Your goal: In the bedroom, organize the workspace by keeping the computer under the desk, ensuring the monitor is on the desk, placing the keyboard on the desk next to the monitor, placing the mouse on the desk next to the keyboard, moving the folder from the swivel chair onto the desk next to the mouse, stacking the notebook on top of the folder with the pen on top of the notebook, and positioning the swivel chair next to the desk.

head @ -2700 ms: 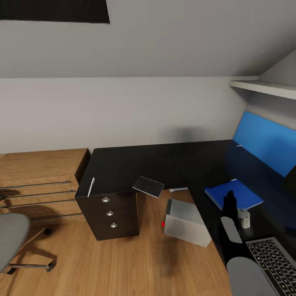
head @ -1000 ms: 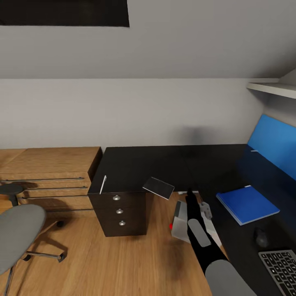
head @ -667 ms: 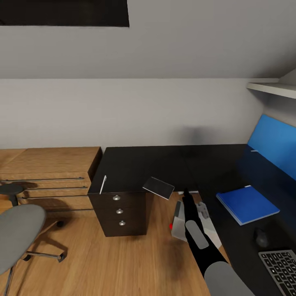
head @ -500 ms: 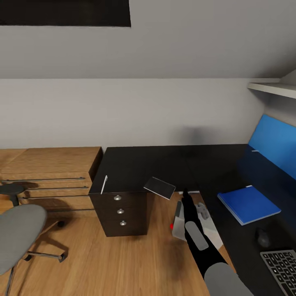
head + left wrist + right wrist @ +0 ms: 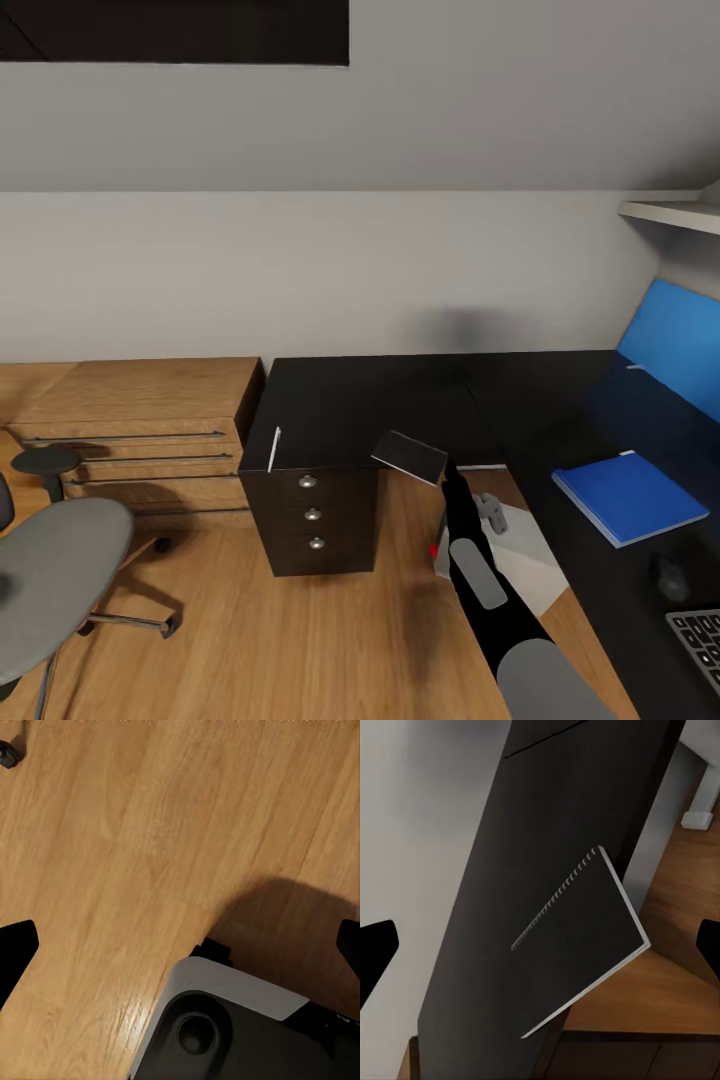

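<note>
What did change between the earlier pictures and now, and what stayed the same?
The right arm swung from above the blue folder toward the notebook overhanging the desk edge; its gripper now hovers near it. The view panned left as the camera moved. The folder, notebook, pen and mouse stayed put; nothing was grasped.

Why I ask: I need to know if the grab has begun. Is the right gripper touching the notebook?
Apart. In the right wrist view, the notebook lies between the spread fingertips of the right gripper, untouched, overhanging the desk edge.
</note>
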Available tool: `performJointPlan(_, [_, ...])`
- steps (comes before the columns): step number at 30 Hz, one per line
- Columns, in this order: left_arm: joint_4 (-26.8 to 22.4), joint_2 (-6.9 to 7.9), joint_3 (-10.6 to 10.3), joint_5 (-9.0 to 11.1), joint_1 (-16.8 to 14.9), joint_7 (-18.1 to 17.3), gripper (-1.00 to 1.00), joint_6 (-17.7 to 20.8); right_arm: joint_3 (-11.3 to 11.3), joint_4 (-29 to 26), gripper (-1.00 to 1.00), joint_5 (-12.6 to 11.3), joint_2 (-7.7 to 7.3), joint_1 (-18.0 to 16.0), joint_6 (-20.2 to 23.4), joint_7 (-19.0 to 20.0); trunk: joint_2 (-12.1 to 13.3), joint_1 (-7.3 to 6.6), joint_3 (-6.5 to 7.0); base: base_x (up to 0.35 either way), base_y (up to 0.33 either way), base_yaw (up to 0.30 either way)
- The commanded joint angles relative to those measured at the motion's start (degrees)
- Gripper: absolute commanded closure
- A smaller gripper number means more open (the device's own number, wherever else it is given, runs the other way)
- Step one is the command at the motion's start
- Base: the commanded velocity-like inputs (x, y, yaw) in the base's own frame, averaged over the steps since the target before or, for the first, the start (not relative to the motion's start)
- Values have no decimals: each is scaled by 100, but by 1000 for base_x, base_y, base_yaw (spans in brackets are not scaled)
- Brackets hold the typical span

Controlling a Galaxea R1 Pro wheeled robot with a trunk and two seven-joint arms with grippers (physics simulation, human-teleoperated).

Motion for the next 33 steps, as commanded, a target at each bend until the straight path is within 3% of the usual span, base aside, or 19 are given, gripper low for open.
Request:
performJointPlan(1, [-9,5,-47,61,-4,39,-100,-30,12,-2,-100,-45,-1,-4,-25,-4,-5,1,-6,0,25,0])
performJointPlan(8, [-167,5,-21,71,-4,52,-100,-23,9,-1,-100,-37,-16,0,-28,10,-5,1,-6,0,11,0])
performJointPlan(21, [-283,7,1,84,-4,63,-100,-20,28,69,-100,-9,-115,5,58,-2,-526,286,-240,0,1,0])
performJointPlan(33, [-304,5,-2,82,-4,71,-100,-22,5,154,-100,-27,-207,4,936,-15,-1007,550,-455,0,0,0])
